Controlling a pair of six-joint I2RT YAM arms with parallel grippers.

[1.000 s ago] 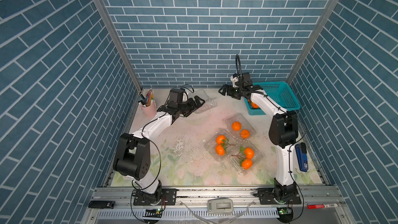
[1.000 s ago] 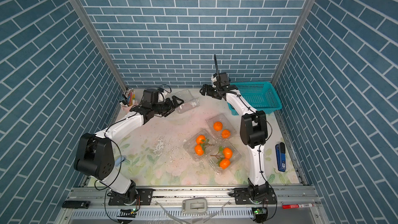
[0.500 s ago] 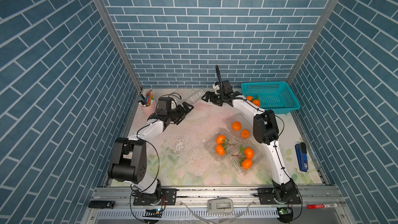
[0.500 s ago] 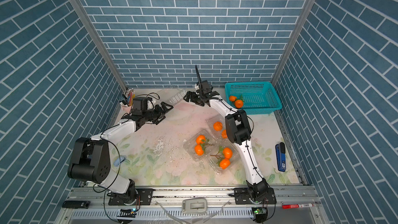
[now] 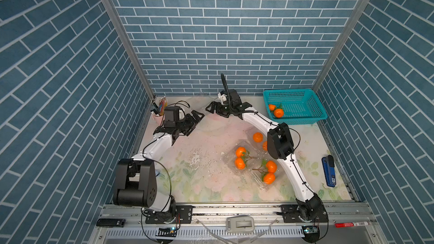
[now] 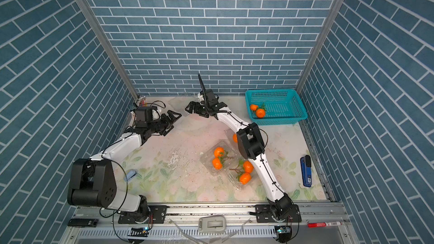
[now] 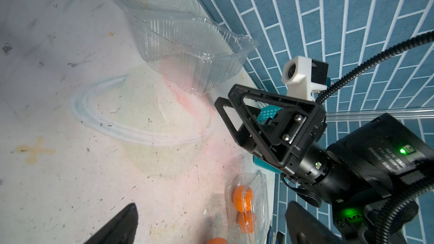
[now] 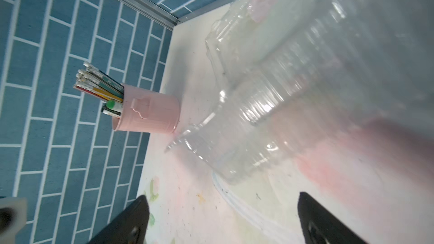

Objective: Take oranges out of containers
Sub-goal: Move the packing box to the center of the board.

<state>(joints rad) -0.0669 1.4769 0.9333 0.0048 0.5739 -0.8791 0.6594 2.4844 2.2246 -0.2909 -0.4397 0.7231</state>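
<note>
Right claw point(image 5: 212, 108) swung from basket point(image 5: 303, 119) toward the empty container point(image 7: 195, 50); left claw point(image 5: 197, 118) withdrew; both gape empty.

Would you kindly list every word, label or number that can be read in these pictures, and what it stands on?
Nothing reads clearly.
White print on the right arm's black motor housing: upside down, blurred.
White label on the blue plastic stapler: too small.
Print on the red marker pen: too small.
</note>
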